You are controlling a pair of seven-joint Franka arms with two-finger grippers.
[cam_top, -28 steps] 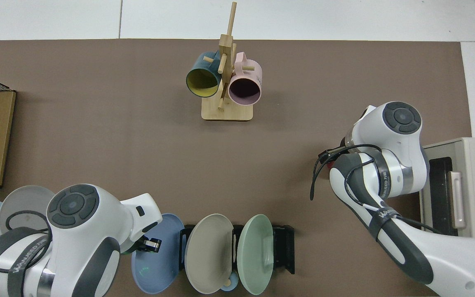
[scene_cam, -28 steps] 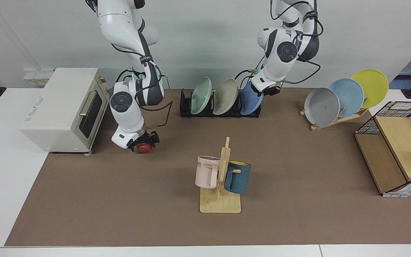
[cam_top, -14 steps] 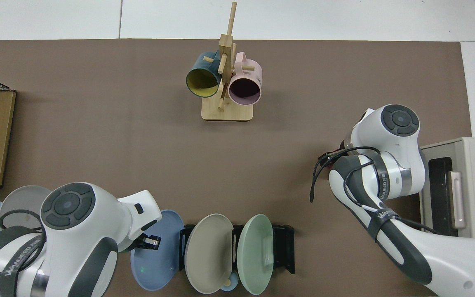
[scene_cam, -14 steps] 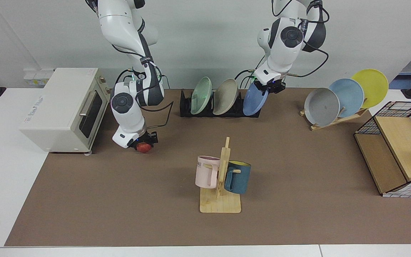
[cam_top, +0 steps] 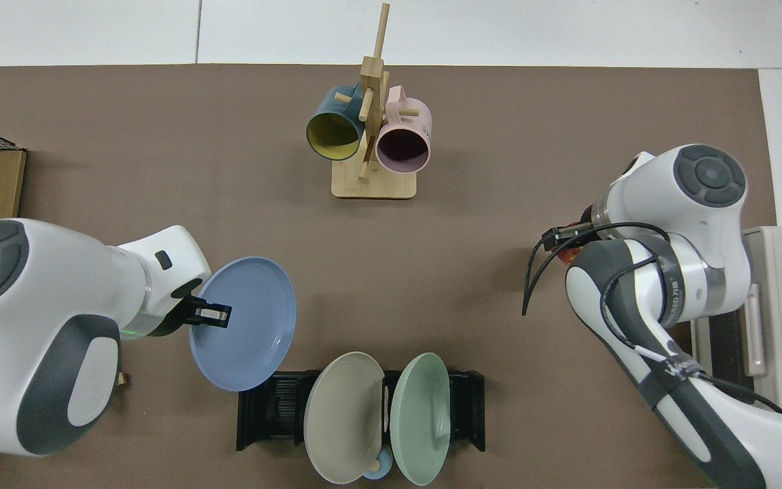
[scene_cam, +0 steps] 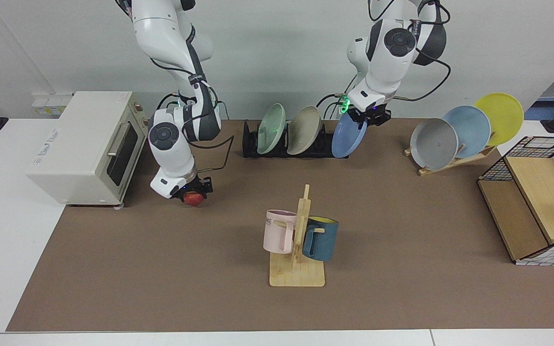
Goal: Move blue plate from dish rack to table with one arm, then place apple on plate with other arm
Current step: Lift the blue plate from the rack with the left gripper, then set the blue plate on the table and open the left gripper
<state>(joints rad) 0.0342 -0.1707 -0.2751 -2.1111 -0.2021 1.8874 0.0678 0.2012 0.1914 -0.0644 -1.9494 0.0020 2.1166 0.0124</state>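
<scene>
My left gripper point(scene_cam: 366, 117) is shut on the upper rim of the blue plate point(scene_cam: 348, 140), which hangs tilted, lifted out of the dish rack point(scene_cam: 252, 145) and off that rack's end. From above, the blue plate point(cam_top: 248, 326) is in front of the dish rack point(cam_top: 265, 411), with the left gripper point(cam_top: 212, 314) on its edge. My right gripper point(scene_cam: 193, 192) is shut on the apple point(scene_cam: 193, 198), held just above the brown mat of the table point(scene_cam: 161, 269) beside the oven. In the top view only a sliver of the apple point(cam_top: 570, 254) shows under the right arm.
A beige plate point(scene_cam: 304, 129) and a green plate point(scene_cam: 271, 128) stand in the dish rack. A toaster oven point(scene_cam: 84, 144) sits beside the right arm. A mug tree point(scene_cam: 298, 240) stands mid-mat. A wooden plate rack point(scene_cam: 455, 161) and a wire-sided shelf point(scene_cam: 536, 202) stand beyond the left arm.
The left gripper has lifted the blue plate up and out of the dish rack, away from the other plates. The right gripper has raised the apple slightly.
</scene>
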